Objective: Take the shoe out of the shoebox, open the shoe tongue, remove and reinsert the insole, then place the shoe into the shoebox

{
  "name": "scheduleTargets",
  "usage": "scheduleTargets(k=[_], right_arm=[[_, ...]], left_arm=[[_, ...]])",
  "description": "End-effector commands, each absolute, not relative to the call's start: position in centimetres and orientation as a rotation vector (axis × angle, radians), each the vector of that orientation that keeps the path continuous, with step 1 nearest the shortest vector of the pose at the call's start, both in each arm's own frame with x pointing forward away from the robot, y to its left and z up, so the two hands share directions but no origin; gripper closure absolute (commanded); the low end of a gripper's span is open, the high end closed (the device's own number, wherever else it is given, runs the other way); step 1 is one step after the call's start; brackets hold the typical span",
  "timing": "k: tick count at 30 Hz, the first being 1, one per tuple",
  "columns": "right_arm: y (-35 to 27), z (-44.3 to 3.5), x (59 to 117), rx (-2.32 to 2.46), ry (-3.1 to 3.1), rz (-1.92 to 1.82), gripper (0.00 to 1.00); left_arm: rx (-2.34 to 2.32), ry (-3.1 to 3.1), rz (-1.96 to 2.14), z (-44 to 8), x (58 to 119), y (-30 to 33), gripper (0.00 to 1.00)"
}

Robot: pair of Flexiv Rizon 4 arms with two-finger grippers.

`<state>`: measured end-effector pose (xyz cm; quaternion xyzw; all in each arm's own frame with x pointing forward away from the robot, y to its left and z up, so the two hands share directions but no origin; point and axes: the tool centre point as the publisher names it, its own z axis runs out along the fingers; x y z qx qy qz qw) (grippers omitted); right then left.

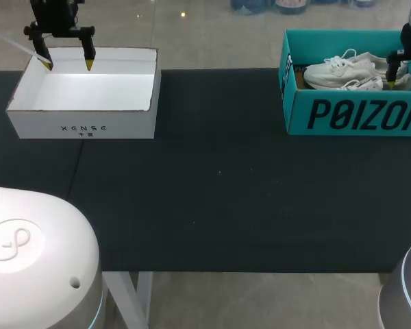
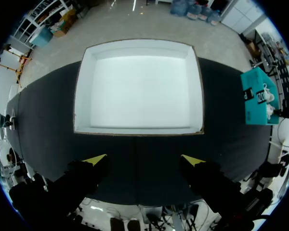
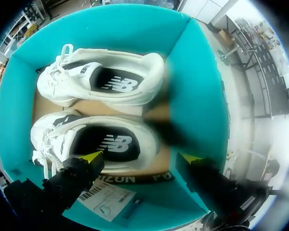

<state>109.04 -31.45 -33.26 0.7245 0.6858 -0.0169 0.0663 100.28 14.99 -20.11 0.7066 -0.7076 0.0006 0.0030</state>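
Observation:
A teal shoebox (image 1: 342, 113) stands at the table's back right, holding two white shoes (image 1: 342, 68) side by side. In the right wrist view the nearer shoe (image 3: 94, 142) lies just ahead of my right gripper (image 3: 139, 158), the other shoe (image 3: 106, 82) beyond it; dark insoles show in both. That gripper (image 1: 396, 77) hangs open over the box's right part, touching nothing. My left gripper (image 1: 67, 64) hovers open above the front edge of a white empty box (image 1: 82, 103) at the back left. In the left wrist view the white box (image 2: 139, 86) lies ahead of the open left gripper (image 2: 143, 160).
The black table (image 1: 219, 199) stretches between the two boxes. A white rounded robot part (image 1: 34, 260) sits at the front left corner. A paper label (image 3: 106, 199) is stuck on the teal box's wall under the right gripper.

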Motion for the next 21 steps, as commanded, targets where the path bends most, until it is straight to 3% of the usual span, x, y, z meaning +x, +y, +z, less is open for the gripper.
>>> scheduleTargets(k=[1, 2, 4, 6, 10, 13, 18, 21], right_arm=[[-31.8, -33.69, 109.59, 2.202, 2.08, -0.054, 0.4], [-31.9, -33.75, 109.62, 2.204, 2.075, -0.056, 0.53], [-32.04, -33.84, 109.65, 2.208, 2.07, -0.055, 0.61], [-32.22, -33.95, 109.69, 2.219, 2.053, -0.061, 0.82], [-32.36, -34.02, 109.75, 2.226, 2.041, -0.06, 0.9], [-32.35, -34.05, 109.79, 2.221, 2.039, -0.061, 0.92], [-32.3, -34.12, 109.89, 2.219, 2.032, -0.062, 0.75], [-32.28, -34.08, 109.99, 2.218, 2.03, -0.059, 0.78]], left_arm=[[2.218, -2.22, -0.002, -20.04, 100.21, 14.99, 0.0], [2.218, -2.22, -0.002, -20.04, 100.21, 14.99, 0.0], [2.218, -2.22, -0.002, -20.04, 100.21, 14.99, 0.0], [2.218, -2.22, -0.002, -20.04, 100.21, 14.99, 0.0], [2.218, -2.22, -0.002, -20.04, 100.21, 14.99, 0.0], [2.218, -2.22, -0.002, -20.04, 100.21, 14.99, 0.0], [2.218, -2.22, -0.002, -20.04, 100.21, 14.99, 0.0], [2.218, -2.22, -0.002, -20.04, 100.21, 14.99, 0.0]])
